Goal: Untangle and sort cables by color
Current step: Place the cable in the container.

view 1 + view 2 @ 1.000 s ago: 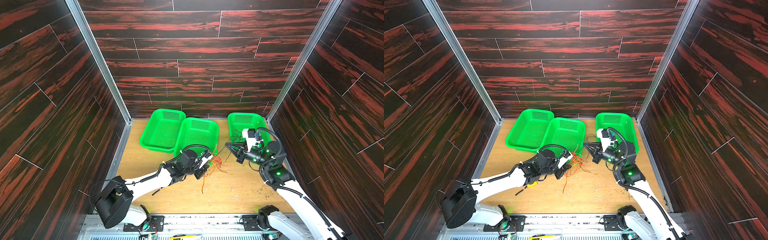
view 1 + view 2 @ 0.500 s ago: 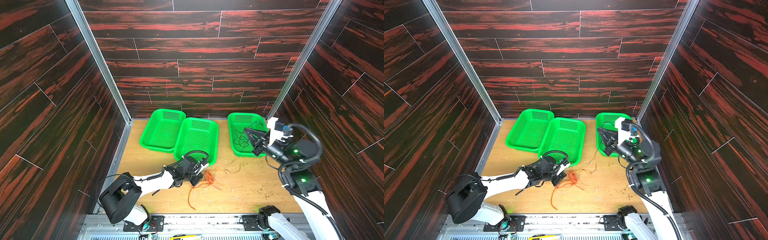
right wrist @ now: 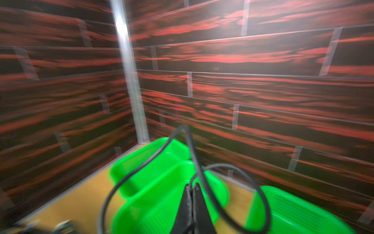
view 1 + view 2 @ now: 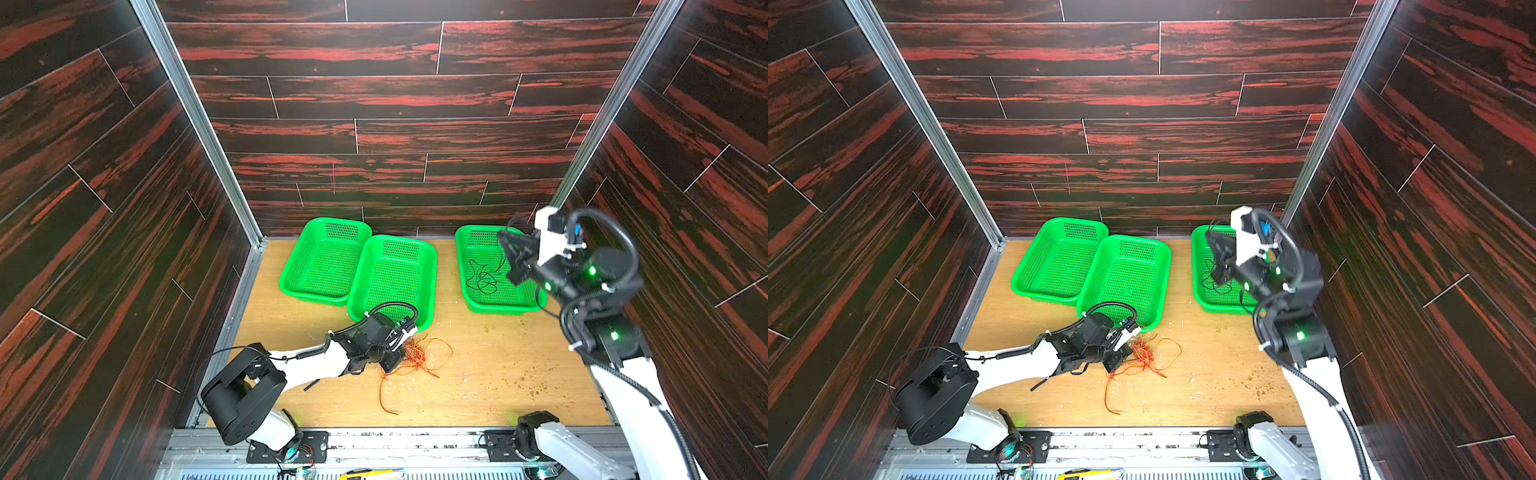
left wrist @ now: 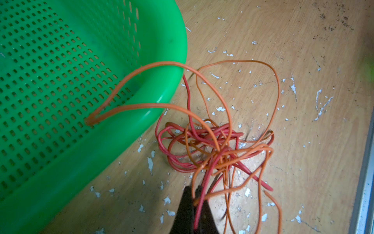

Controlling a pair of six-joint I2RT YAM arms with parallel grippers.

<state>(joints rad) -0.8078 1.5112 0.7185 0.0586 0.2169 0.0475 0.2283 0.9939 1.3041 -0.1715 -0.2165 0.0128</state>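
A tangle of orange and red cables [image 4: 417, 357] [image 4: 1144, 356] [image 5: 212, 150] lies on the wooden table in front of the middle green basket [image 4: 430, 266]. My left gripper [image 4: 397, 362] [image 4: 1119, 362] [image 5: 193, 189] is low at the tangle's left side, shut on a red and an orange strand. One orange loop [image 5: 129, 85] reaches over that basket's rim [image 5: 170, 81]. My right gripper [image 4: 502, 236] [image 4: 1209, 237] [image 3: 192, 185] is raised over the right green basket [image 4: 494, 308] [image 4: 1217, 308], shut on a black cable [image 3: 202, 174]. That black cable [image 4: 482, 280] [image 4: 1214, 286] hangs down and coils inside the right basket.
A third green basket [image 4: 291, 274] sits at the back left, its edge against the middle one. Both hold nothing. Paint flakes and crumbs [image 4: 536, 386] dot the table. A yellow utility knife [image 4: 370, 473] lies on the front rail. Dark wood-pattern walls close in three sides.
My right gripper has pulled away from the tangle and risen to the right over the right basket, carrying the black cable. My left gripper has dropped to the table with the orange and red tangle.
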